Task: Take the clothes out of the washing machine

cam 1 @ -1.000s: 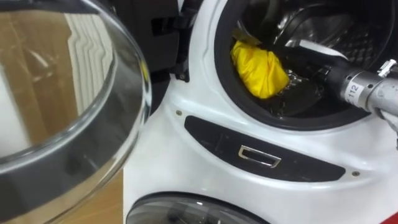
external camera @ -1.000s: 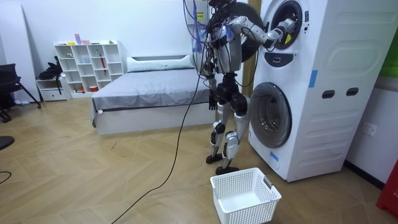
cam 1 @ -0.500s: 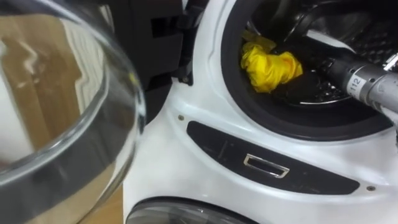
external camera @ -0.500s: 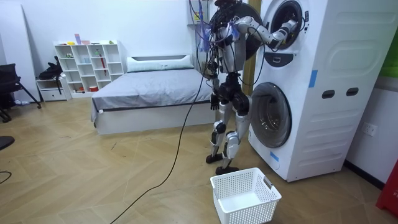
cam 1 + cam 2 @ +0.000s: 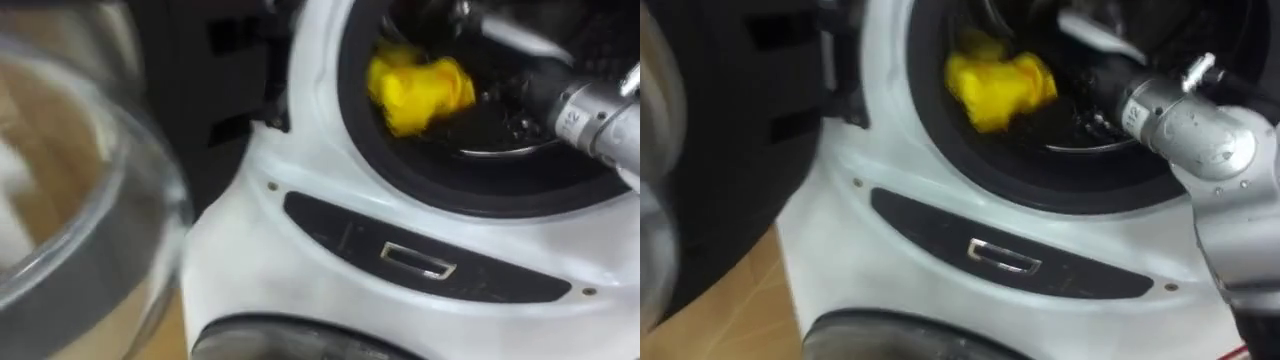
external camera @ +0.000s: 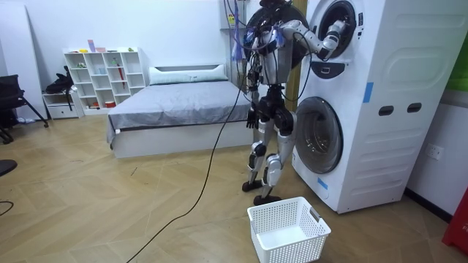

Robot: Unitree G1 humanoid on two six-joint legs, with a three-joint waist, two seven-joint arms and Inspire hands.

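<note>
1. The open glass door (image 5: 80, 220) swings out on the left, and a white basket (image 6: 287, 230) sits on the floor near the robot's feet.
2. The yellow cloth (image 5: 415, 88) lies bunched in the upper washing machine's (image 5: 250, 250) drum, just left of the right hand (image 5: 515, 98).
3. That hand is buried in the dark drum, so I can't tell its grip. The left hand (image 6: 253, 117) hangs by the hip.

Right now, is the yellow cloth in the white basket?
No, the yellow cloth lies in the drum of the upper washing machine; the white basket stands on the floor.
</note>
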